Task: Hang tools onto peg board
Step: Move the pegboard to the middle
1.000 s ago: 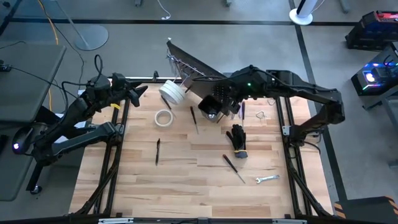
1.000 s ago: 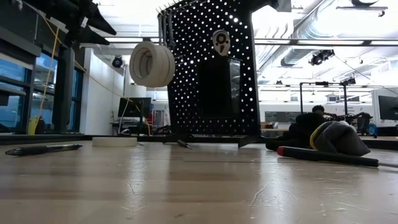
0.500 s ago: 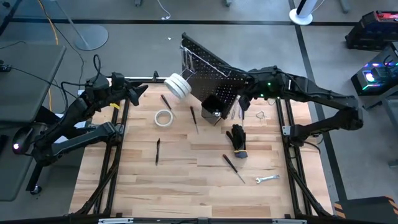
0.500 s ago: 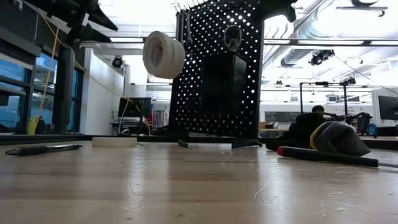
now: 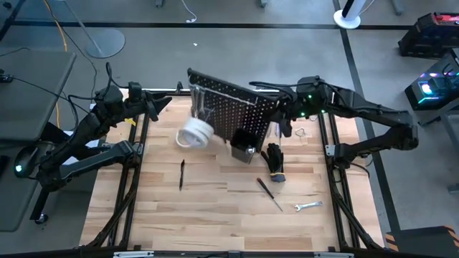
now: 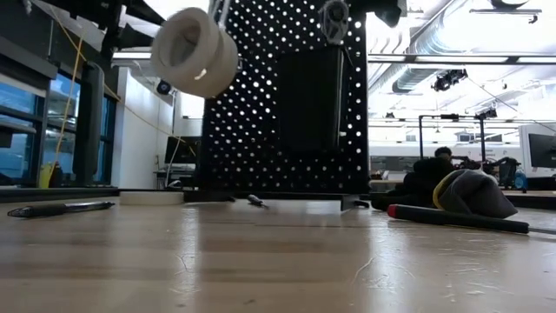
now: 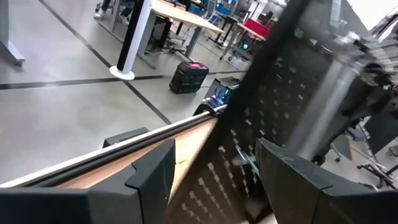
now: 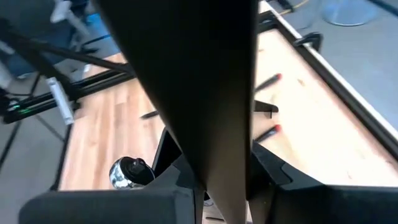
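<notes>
- Right gripper clamped on the near-right edge of the peg board, fingers nearly closed on the thin panel; in the right wrist view the dark panel edge fills the gap between the jaws.
- Peg board now swung round and carried toward the left of the table, leaning over the spot where a loose tape roll lay a moment ago; half a second back sat farther right and more toward the rear.
- Hung tape roll swinging out off the board's left side, lower in the high view than before; in the low view, roll higher and further left than earlier, board looming larger.
- Small black bin riding along on the board's front.
- Probable meaning: board being repositioned rather than any tool hung; risk of the roll slipping off its hook.
- Left gripper parked at the rear-left table frame, jaws wide and empty, unchanged over the last second.
- Not yet hung, lying on the table: glove bundle, screwdriver, wrench, dark pen-like tool.
</notes>
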Robot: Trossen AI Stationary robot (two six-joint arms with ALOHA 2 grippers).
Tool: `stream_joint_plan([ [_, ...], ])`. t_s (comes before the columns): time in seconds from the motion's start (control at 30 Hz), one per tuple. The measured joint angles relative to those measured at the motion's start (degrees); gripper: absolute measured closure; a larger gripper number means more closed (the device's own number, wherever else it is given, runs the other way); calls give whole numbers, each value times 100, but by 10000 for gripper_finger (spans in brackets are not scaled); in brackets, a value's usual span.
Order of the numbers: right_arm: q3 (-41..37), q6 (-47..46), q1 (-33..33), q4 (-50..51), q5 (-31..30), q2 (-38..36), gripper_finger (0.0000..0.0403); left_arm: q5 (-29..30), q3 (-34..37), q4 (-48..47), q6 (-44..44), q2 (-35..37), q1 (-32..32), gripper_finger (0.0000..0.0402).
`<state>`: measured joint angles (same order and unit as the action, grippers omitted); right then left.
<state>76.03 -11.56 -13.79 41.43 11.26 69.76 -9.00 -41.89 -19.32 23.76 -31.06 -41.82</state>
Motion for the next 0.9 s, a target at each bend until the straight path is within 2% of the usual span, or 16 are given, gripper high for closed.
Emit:
stream_joint_plan([
  [0.43, -12, -638, 905, -148, 730, 4, 339, -11, 0, -3, 14, 1, 0, 187],
  [0.7, -13, -622, 1068, -143, 718, 4, 340, -9, 0, -8, 12, 1, 0, 187],
  [0.9, -2, -182, 1050, -36, 451, -4, 340, -6, 0, -10, 10, 1, 0, 187],
])
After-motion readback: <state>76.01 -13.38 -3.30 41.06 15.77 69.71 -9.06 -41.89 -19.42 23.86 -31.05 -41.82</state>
